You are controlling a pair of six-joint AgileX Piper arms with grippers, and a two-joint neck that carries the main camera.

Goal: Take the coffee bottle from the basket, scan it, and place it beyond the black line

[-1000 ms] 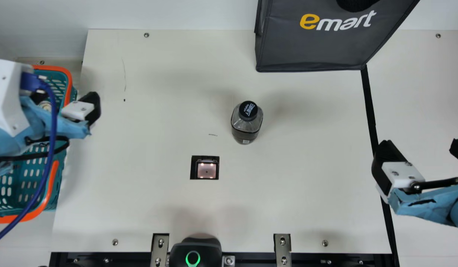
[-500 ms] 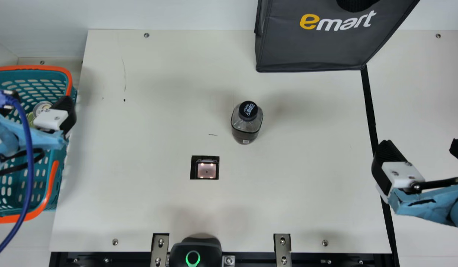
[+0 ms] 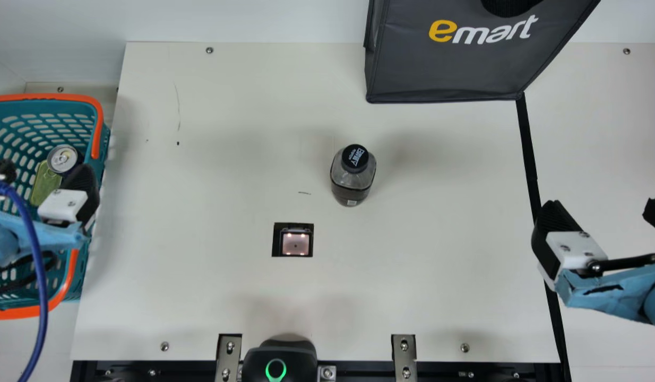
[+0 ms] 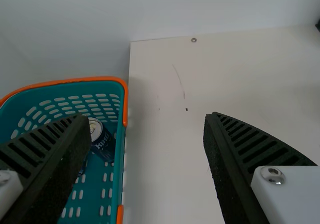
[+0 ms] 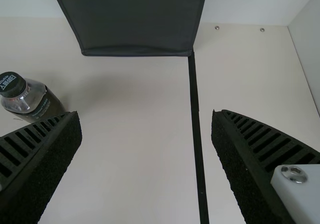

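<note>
In the main view, the coffee bottle (image 3: 353, 178), clear and squarish with a round black cap and dark contents, stands upright on the flat cream tabletop (image 3: 226, 292). Left of it, and nearer the robot, sits the small square scanner window (image 3: 295, 244) in its black frame. That middle spot probably suits a handover, one arm setting down and the other collecting; whether the scan is done I cannot tell. The straight black line (image 3: 528, 143) runs to the bottle's right, so the placing remains. Well to its left, the left claw (image 3: 43, 178) hangs over the teal plastic basket (image 3: 83, 112) with orange trim, fingers pointing away from the robot. To its right, the right claw (image 3: 603, 209) is poised at the line, angled forward, likely waiting its turn.

In the left wrist view, the left claw's fingers are apart, nothing between them.

In the right wrist view, the right claw is also spread and unloaded, the bottle well outside its grip.
</note>
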